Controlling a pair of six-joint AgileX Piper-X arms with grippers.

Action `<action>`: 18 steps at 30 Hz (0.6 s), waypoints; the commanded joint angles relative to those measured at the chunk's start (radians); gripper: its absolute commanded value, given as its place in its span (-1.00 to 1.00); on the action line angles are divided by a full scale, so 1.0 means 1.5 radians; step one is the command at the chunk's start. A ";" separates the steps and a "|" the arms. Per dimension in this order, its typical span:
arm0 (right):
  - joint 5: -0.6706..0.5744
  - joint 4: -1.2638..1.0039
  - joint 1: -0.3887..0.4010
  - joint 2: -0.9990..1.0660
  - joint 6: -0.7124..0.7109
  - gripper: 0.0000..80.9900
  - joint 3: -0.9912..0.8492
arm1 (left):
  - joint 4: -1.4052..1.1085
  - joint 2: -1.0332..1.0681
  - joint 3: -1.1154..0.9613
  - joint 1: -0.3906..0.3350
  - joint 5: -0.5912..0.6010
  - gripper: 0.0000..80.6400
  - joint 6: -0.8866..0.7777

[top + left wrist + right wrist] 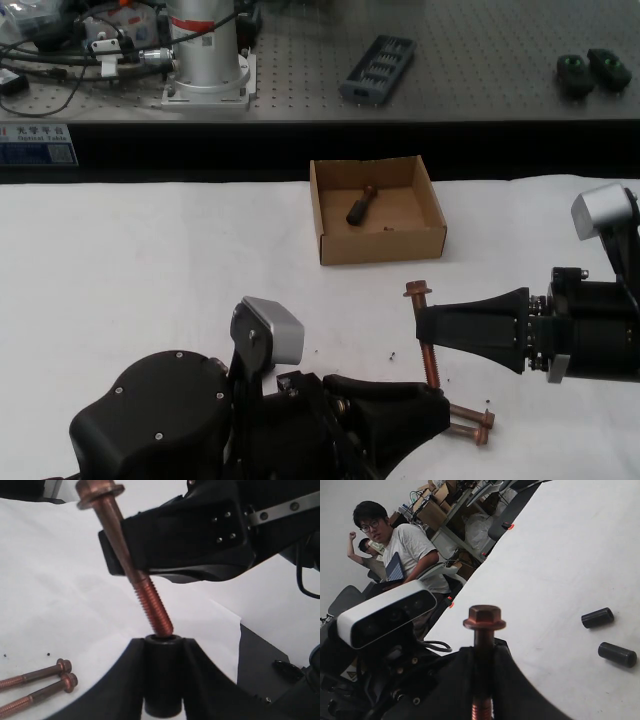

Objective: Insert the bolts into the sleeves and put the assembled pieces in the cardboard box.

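We're mid-insertion: R gripper (428,326) clamps the bolt (152,607), tip at the mouth of the sleeve (162,690) pinched by L gripper (164,647); next we prob. need to align & push down.

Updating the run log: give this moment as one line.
right gripper: shut on bolt | left gripper: shut on sleeve | bolt tip at sleeve mouth | cardboard box: one piece

White bench (150,260) fronts a perforated metal table (450,50).
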 commanded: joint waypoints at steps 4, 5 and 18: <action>-0.018 -0.011 0.001 0.002 0.000 -0.89 -0.003 | -0.015 0.001 -0.007 0.004 0.003 -0.99 -0.027; -0.025 -0.011 0.001 0.002 0.000 -0.89 -0.003 | -0.015 0.001 -0.007 0.006 -0.002 -0.99 -0.034; -0.031 -0.011 0.001 0.002 -0.006 -0.89 -0.003 | -0.015 0.001 -0.007 0.012 -0.007 -0.99 -0.056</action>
